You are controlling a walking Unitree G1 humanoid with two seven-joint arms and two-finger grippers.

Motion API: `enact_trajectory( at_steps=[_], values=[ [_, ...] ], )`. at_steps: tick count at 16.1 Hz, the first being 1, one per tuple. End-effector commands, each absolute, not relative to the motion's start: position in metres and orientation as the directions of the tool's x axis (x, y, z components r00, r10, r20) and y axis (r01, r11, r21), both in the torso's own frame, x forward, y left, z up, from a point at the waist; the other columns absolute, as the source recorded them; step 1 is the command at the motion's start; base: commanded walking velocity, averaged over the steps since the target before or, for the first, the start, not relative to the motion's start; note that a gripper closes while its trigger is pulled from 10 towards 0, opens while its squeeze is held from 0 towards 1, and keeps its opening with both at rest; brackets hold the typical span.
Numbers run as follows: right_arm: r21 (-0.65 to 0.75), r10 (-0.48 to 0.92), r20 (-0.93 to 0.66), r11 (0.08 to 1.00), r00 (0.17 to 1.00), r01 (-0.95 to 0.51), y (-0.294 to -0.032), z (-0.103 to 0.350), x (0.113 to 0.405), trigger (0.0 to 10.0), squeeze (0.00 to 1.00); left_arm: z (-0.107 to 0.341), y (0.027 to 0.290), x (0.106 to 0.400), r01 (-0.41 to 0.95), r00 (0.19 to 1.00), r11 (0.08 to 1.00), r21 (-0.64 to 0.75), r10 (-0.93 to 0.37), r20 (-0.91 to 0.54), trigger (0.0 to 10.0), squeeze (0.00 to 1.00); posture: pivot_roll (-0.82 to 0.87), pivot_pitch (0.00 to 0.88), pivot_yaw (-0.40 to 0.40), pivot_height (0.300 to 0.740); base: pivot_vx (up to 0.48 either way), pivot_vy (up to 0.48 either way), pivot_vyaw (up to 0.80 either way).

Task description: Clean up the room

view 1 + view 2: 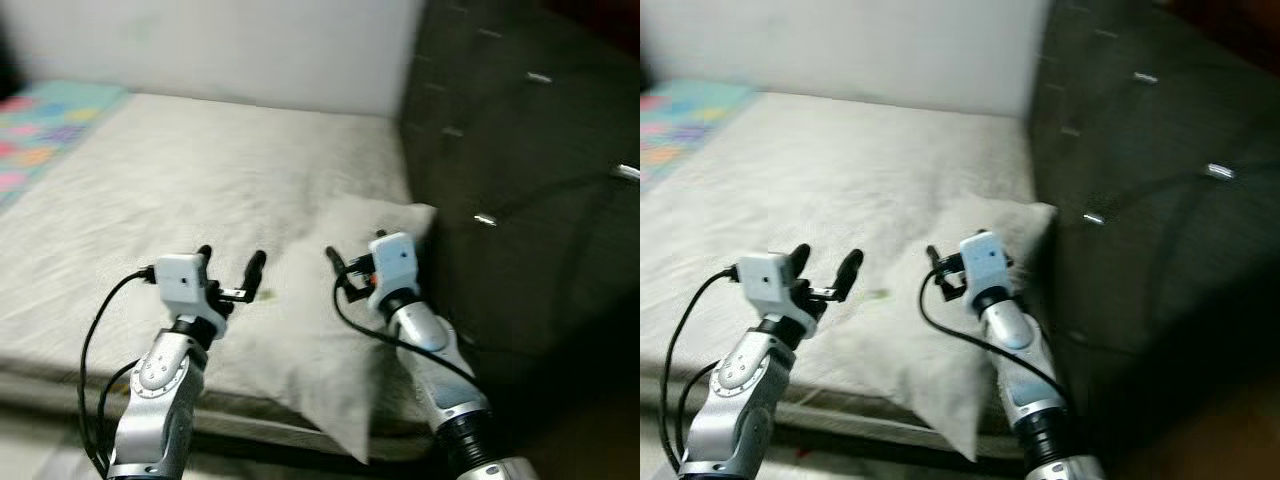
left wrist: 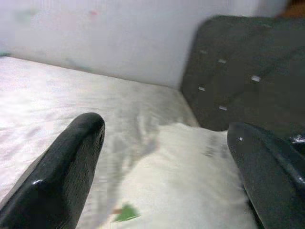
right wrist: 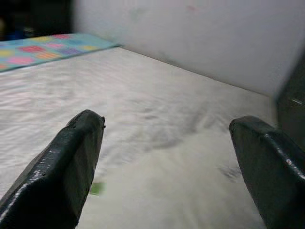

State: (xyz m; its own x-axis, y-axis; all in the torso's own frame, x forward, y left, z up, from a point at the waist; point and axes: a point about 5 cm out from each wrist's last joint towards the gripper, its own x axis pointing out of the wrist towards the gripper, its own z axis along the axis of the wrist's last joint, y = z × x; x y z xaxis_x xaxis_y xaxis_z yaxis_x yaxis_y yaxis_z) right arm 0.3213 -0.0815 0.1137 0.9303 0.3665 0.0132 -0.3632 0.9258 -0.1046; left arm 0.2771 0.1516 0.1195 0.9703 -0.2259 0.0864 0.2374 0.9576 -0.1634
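On the bed [image 1: 180, 180], a pale pillow [image 1: 340, 340] lay against the dark tufted headboard [image 1: 520, 150], a small green mark on it. Above the sheet hovered the left gripper [image 1: 231, 260] and above the pillow the right gripper [image 3: 167, 157], both spread wide, holding nothing.

- A bed covered with a pale cream, wrinkled sheet [image 1: 180, 190] runs back to a white wall [image 1: 250, 45].
- A cream fabric pillow [image 1: 330, 350] lies at the bed's near right corner, beside a dark tufted headboard [image 1: 520, 180].
- A multicoloured patchwork blanket [image 1: 40, 130] lies at the far left.
- The left gripper [image 1: 231, 262] hovers over the sheet, fingers spread apart.
- The right gripper [image 1: 338, 265] hangs above the pillow.
- A small green mark [image 1: 268, 295] lies between them.
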Motion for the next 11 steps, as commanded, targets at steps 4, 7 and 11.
enact_trajectory(
  at_steps=[4, 7, 11],
  values=[
    [-0.111, 0.370, 0.005, 0.924, 0.929, -0.367, -0.0837, 0.1124, 0.3228, 10.0, 0.00, 0.1162, 0.1514, 0.2772, 0.232, 0.972, 0.958, -0.171, -0.224, 0.066, 10.0, 0.00, -0.10, 0.000, -0.037, 0.740, 0.000, 0.000, 0.28],
    [-0.109, 0.368, 0.003, 0.925, 0.930, -0.365, -0.0841, 0.1119, 0.3232, 10.0, 0.00, 0.1160, 0.1513, 0.2773, 0.233, 0.972, 0.957, -0.172, -0.225, 0.064, 10.0, 0.00, -0.10, 0.000, -0.037, 0.740, 0.000, 0.000, 0.00],
    [-0.105, 0.364, -0.003, 0.926, 0.931, -0.363, -0.0840, 0.1102, 0.3221, 10.0, 0.00, 0.1164, 0.1522, 0.2773, 0.232, 0.972, 0.957, -0.173, -0.224, 0.063, 10.0, 0.00, -0.10, 0.000, -0.036, 0.740, 0.000, 0.343, 0.00]
  ],
)
